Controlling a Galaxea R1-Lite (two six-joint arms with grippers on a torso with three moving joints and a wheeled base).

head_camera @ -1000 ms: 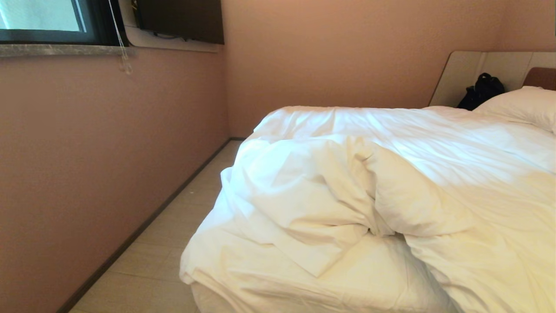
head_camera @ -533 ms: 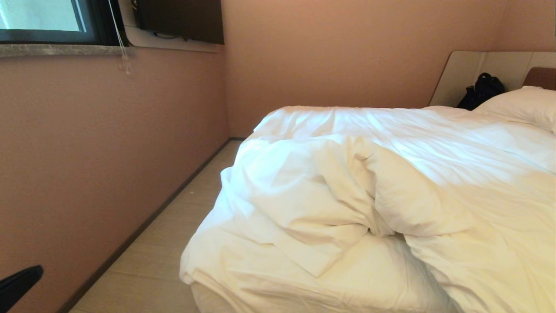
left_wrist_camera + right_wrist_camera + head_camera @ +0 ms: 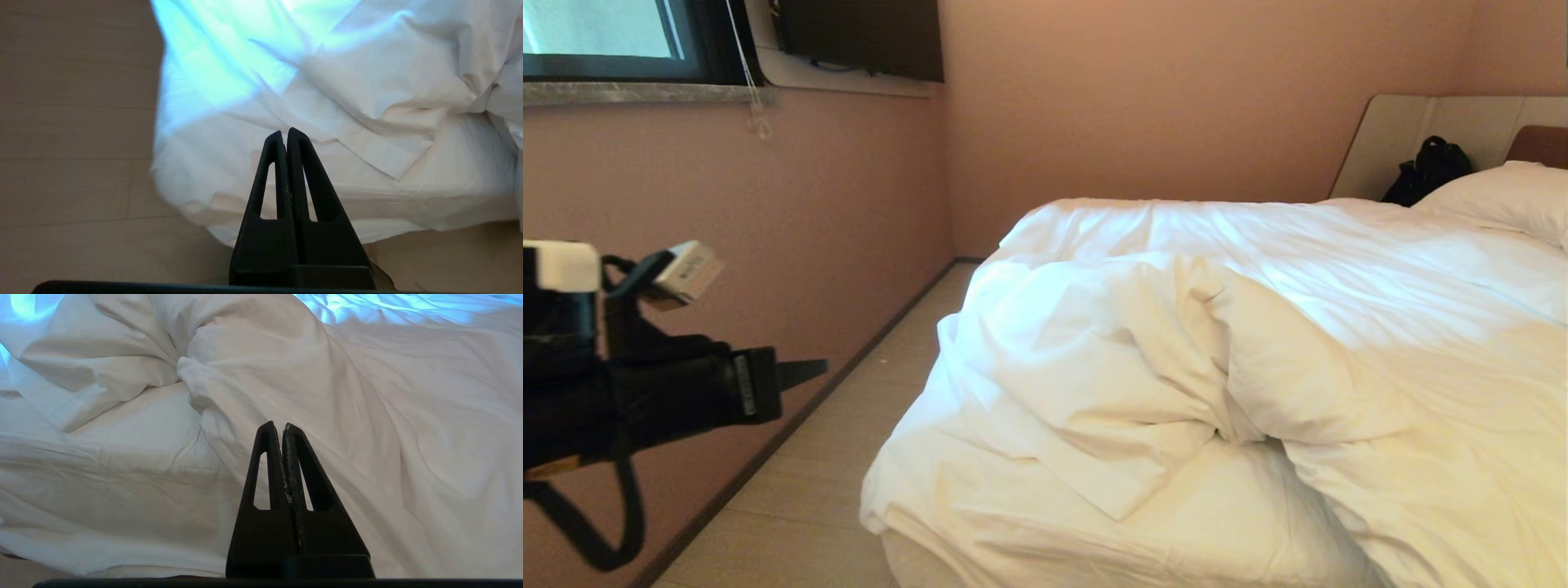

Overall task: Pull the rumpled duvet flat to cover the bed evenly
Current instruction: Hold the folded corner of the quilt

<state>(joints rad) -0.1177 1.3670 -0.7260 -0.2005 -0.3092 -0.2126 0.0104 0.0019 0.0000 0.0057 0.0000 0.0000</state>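
Note:
The white duvet (image 3: 1094, 351) lies rumpled on the bed (image 3: 1225, 506), its near left corner folded back in a puffy heap that bares some mattress sheet. My left gripper (image 3: 822, 367) is raised over the floor left of the bed, pointing at it, shut and empty. Its wrist view shows the shut gripper (image 3: 286, 131) aimed at the bed's draped corner, apart from the duvet (image 3: 367, 73). My right gripper (image 3: 281, 425) is outside the head view. It is shut and empty, low at the bed's near edge, facing the duvet's creased slope (image 3: 367, 396).
A pink wall (image 3: 727, 245) with a window sill runs along the left, leaving a strip of pale floor (image 3: 833, 474) beside the bed. A pillow (image 3: 1503, 200), a black bag (image 3: 1425, 171) and the headboard (image 3: 1539, 145) are at the far right.
My left arm has swung up from the lower left into the head view and now points toward the bed. The duvet and the right gripper have not moved.

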